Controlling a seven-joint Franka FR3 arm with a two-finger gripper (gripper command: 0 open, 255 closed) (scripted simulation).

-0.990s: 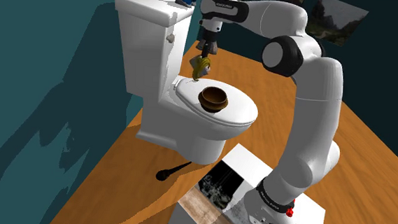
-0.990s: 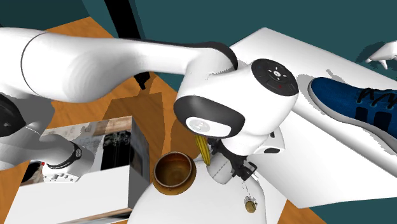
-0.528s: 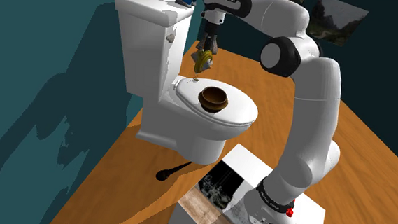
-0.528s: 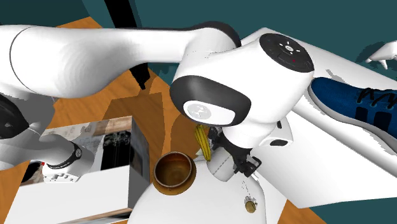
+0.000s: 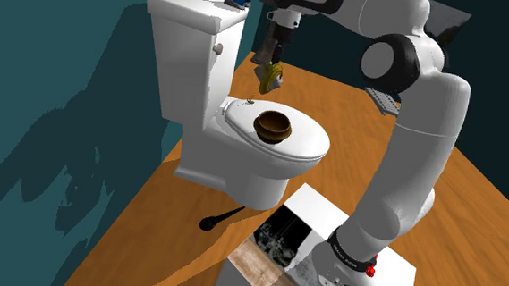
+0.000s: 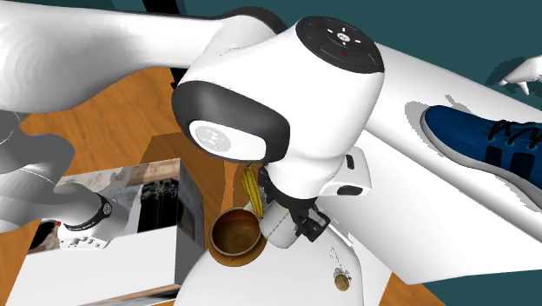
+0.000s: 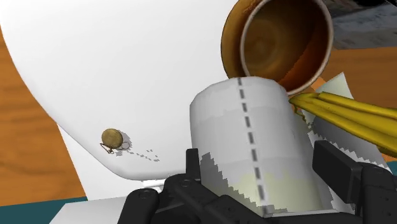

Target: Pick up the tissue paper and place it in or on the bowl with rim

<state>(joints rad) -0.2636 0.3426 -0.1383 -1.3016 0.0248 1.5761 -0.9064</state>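
Note:
My gripper point(image 5: 271, 65) hangs above the back of the white toilet lid point(image 5: 245, 119), shut on the tissue paper roll point(image 5: 270, 75). Between the fingers, the wrist view shows the tissue paper roll point(image 7: 254, 140) as a white cylinder with a dashed seam and a yellow banana bunch at its right side. The brown rimmed bowl point(image 7: 278, 41) stands just beyond the roll, on the lid. From the shoulder camera the bowl point(image 5: 273, 125) lies below the gripper and a little toward the lid's front. The second exterior view puts the roll point(image 6: 280, 228) beside the bowl point(image 6: 236, 236).
A small brown ball point(image 7: 112, 137) lies on the lid near its hinge. A blue shoe point(image 6: 486, 143) rests on the toilet tank point(image 5: 191, 45). A black object point(image 5: 217, 221) lies on the wooden floor by the toilet base. My stand point(image 5: 310, 248) is close to the toilet's front.
The arm has lifted the roll higher above the lid and carried it slightly toward the shoulder view's right. The elbow has swung up and right. The grip is unchanged.

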